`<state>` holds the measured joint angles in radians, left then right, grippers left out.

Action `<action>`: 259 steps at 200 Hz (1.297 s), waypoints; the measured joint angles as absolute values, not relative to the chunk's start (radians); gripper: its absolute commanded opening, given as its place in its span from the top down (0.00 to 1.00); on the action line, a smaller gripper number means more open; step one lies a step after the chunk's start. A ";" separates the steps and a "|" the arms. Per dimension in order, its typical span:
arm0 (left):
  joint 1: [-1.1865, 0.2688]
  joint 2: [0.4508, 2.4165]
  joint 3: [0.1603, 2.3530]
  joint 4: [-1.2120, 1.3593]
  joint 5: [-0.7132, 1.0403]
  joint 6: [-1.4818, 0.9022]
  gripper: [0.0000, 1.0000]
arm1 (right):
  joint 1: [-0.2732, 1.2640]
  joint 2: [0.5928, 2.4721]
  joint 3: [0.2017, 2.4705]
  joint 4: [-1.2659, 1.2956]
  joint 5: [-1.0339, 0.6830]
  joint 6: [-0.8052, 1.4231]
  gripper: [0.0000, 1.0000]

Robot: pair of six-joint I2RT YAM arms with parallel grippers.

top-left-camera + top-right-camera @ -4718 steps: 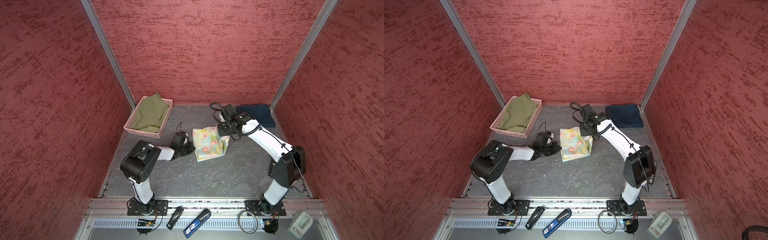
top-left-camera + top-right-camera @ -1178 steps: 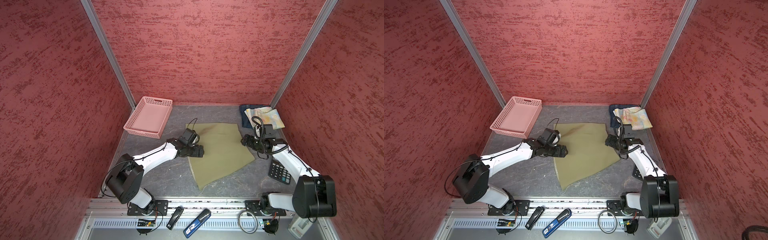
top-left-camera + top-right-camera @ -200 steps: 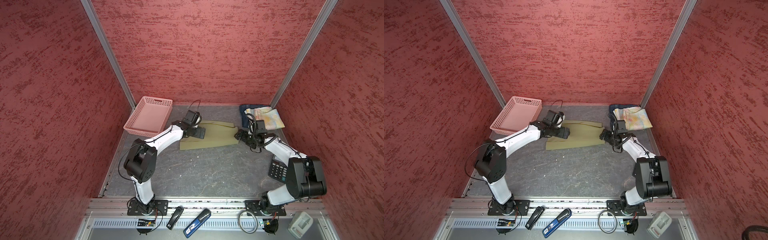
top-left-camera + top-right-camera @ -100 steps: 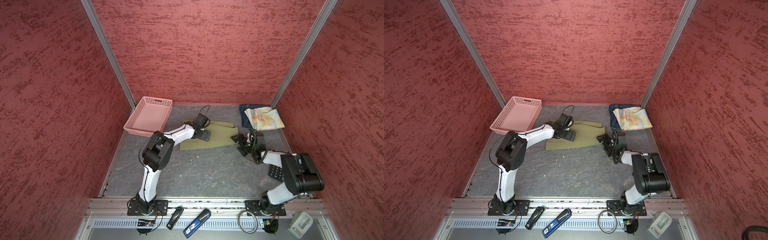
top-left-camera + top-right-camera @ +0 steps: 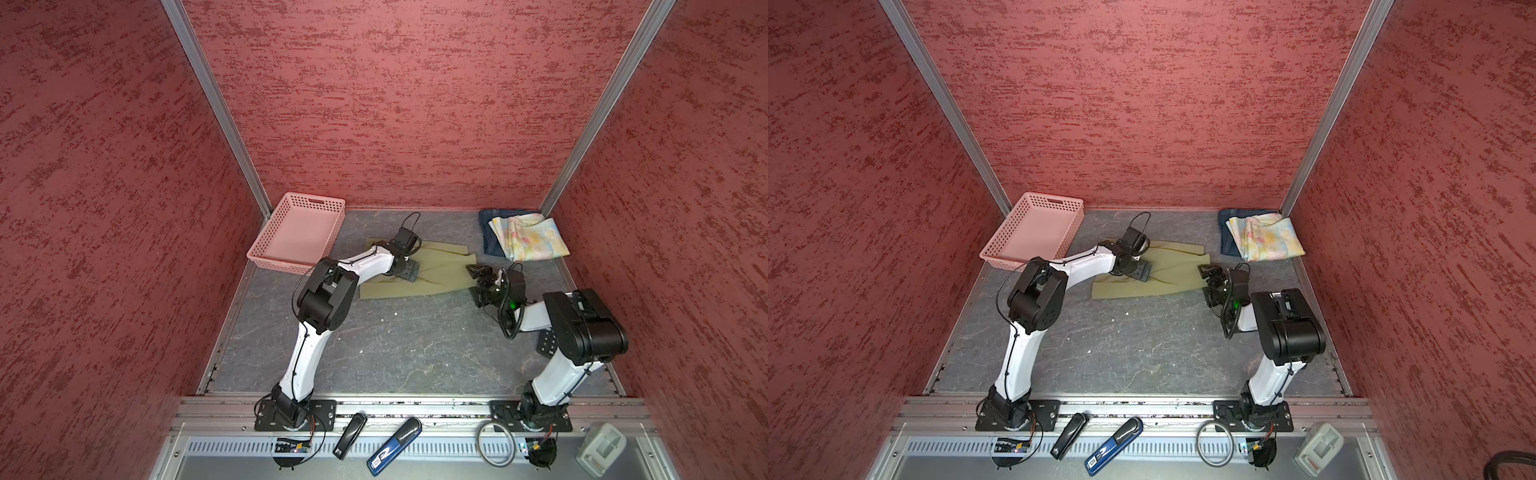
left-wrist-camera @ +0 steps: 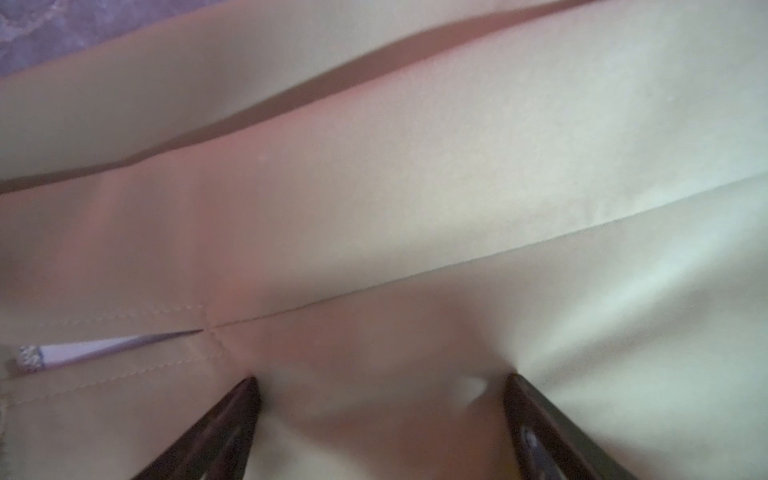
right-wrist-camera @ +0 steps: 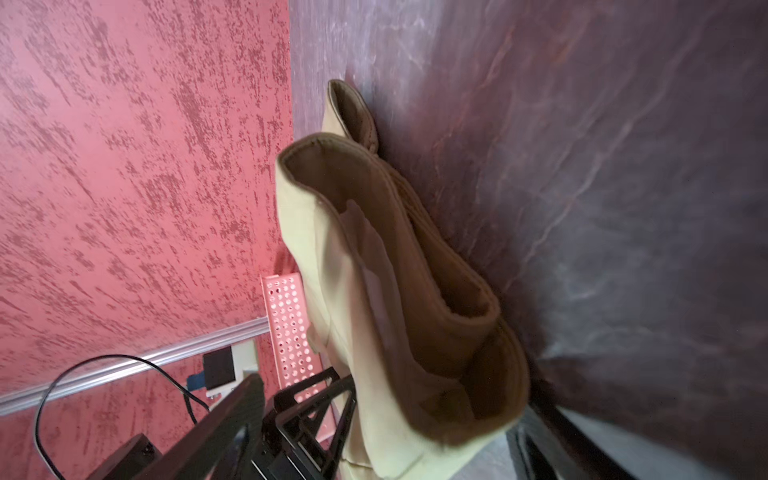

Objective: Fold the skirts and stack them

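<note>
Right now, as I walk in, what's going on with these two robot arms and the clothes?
Two robot arms are working on an olive skirt, folded into a long strip in the middle of the table. The left arm's fingers rest spread on its left part; the right arm's fingers stand open around its right end. A floral skirt already lies folded on a denim skirt in the far right corner. The pink basket at far left holds nothing.
</note>
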<state>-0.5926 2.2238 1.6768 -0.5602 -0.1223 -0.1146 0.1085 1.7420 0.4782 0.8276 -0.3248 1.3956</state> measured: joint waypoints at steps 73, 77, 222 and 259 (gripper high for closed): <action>-0.588 2.224 1.685 -0.578 -0.111 -0.115 0.17 | 0.160 1.842 0.503 0.923 -0.211 1.380 0.79; -0.588 2.224 1.685 -0.579 -0.110 -0.115 0.18 | 0.160 1.850 0.505 0.932 -0.204 1.369 0.85; -0.572 2.241 1.681 -0.496 -0.038 -0.170 0.23 | 0.407 1.600 1.056 0.226 -0.167 0.535 1.00; -0.533 2.193 1.605 -0.450 0.017 -0.198 0.23 | 0.407 1.593 1.061 0.049 -0.118 0.458 1.00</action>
